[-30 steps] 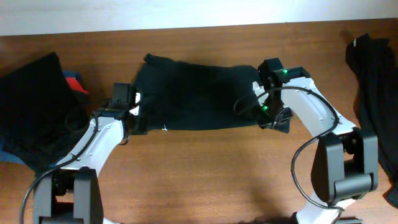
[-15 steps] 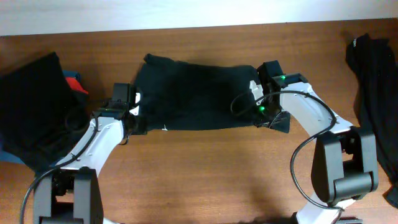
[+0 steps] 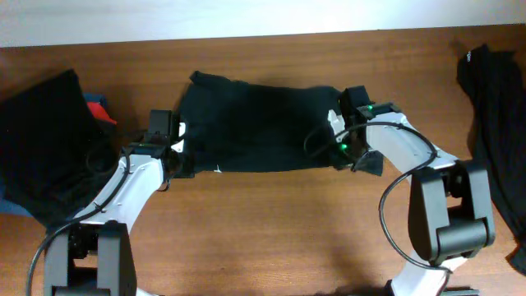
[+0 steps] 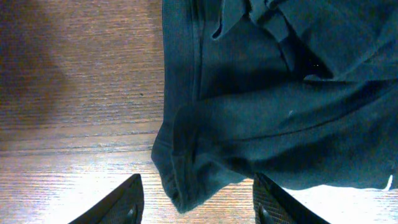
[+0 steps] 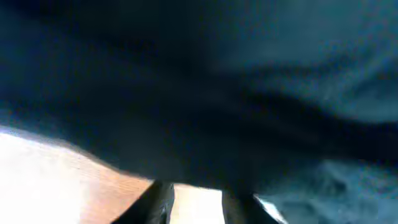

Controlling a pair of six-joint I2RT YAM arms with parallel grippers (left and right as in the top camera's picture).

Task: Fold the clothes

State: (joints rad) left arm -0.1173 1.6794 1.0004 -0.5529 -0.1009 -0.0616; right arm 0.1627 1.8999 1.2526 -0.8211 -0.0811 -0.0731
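Note:
A black garment (image 3: pixel 259 123) lies spread across the middle of the table. My left gripper (image 3: pixel 174 160) sits at its lower left corner. In the left wrist view the gripper (image 4: pixel 199 208) is partly open, with the hemmed corner of the garment (image 4: pixel 186 186) lying between the fingertips and touching neither. My right gripper (image 3: pixel 347 150) is at the garment's right edge, with a dark flap of cloth (image 3: pixel 371 163) beside it. In the blurred right wrist view the fingers (image 5: pixel 199 199) stand close together, with their tips buried in the dark cloth (image 5: pixel 205 93).
A pile of black clothes (image 3: pixel 45 140) with a red item (image 3: pixel 99 108) lies at the left edge. Another dark garment (image 3: pixel 497 123) hangs along the right edge. Bare wood lies in front of the garment.
My right gripper has moved a little to the left, into the garment's right edge, and the dark flap stayed where it was. The left arm has not moved.

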